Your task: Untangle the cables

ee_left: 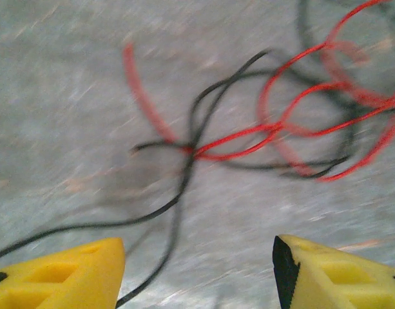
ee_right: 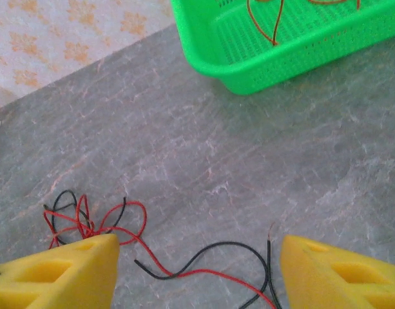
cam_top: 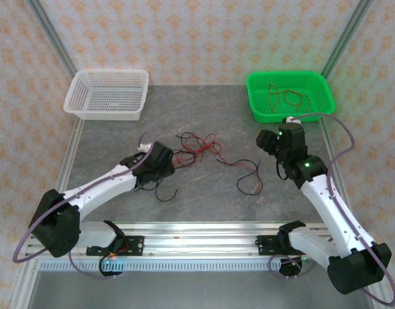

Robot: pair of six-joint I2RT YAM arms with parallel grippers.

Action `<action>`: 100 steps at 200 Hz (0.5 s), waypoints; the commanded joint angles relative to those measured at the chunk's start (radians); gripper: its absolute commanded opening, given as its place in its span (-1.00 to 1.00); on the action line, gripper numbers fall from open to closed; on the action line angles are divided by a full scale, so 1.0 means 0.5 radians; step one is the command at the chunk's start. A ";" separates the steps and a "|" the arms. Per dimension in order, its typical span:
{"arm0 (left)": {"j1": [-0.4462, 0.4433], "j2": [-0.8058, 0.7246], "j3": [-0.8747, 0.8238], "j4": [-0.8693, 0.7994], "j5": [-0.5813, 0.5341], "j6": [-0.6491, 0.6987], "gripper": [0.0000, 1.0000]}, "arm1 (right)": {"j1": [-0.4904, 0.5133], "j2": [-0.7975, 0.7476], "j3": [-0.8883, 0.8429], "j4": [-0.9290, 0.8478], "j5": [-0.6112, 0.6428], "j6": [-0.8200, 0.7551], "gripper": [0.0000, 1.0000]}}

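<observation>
A tangle of thin red and black cables (cam_top: pixel 197 149) lies mid-table, blurred in the left wrist view (ee_left: pixel 274 129). My left gripper (cam_top: pixel 171 162) sits at the tangle's left edge. It stands open (ee_left: pixel 197 254), with one black strand crossing the table between its yellow fingers (ee_left: pixel 75 277) and another trailing past the left finger. A loose red and a loose black cable (cam_top: pixel 247 175) lie to the right of the tangle. My right gripper (cam_top: pixel 261 138) hovers open (ee_right: pixel 197 251) above them (ee_right: pixel 210 270), holding nothing. More cables (cam_top: pixel 284 96) lie in the green basket (cam_top: pixel 258 109).
A white basket (cam_top: pixel 78 106) stands at the back left. The green basket's near wall (ee_right: pixel 281 64) is just ahead of the right gripper. Metal frame rails run along the table's sides and front (cam_top: pixel 197 228).
</observation>
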 commanded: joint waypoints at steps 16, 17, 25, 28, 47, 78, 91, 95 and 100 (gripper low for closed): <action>0.010 -0.136 -0.291 0.013 -0.038 -0.171 0.27 | 0.019 -0.067 -0.105 0.095 -0.084 0.062 0.31; 0.010 -0.137 -0.296 0.019 -0.039 -0.172 0.27 | 0.020 -0.069 -0.108 0.096 -0.086 0.065 0.31; 0.010 -0.139 -0.327 0.054 -0.025 -0.178 0.27 | 0.022 -0.080 -0.129 0.105 -0.102 0.071 0.31; 0.010 -0.138 -0.335 0.068 -0.020 -0.178 0.27 | 0.022 -0.084 -0.135 0.109 -0.109 0.071 0.31; -0.017 -0.104 -0.356 0.127 -0.020 -0.169 0.26 | 0.025 -0.123 -0.187 0.132 -0.150 0.092 0.31; -0.071 -0.002 -0.347 0.176 -0.035 -0.140 0.26 | 0.027 -0.190 -0.259 0.137 -0.178 0.123 0.30; -0.087 0.045 -0.348 0.198 -0.040 -0.136 0.23 | 0.030 -0.215 -0.281 0.138 -0.186 0.137 0.30; -0.095 0.056 -0.345 0.202 -0.041 -0.134 0.21 | 0.031 -0.222 -0.287 0.137 -0.189 0.142 0.30; -0.106 0.064 -0.344 0.210 -0.043 -0.138 0.19 | 0.030 -0.229 -0.292 0.136 -0.193 0.145 0.30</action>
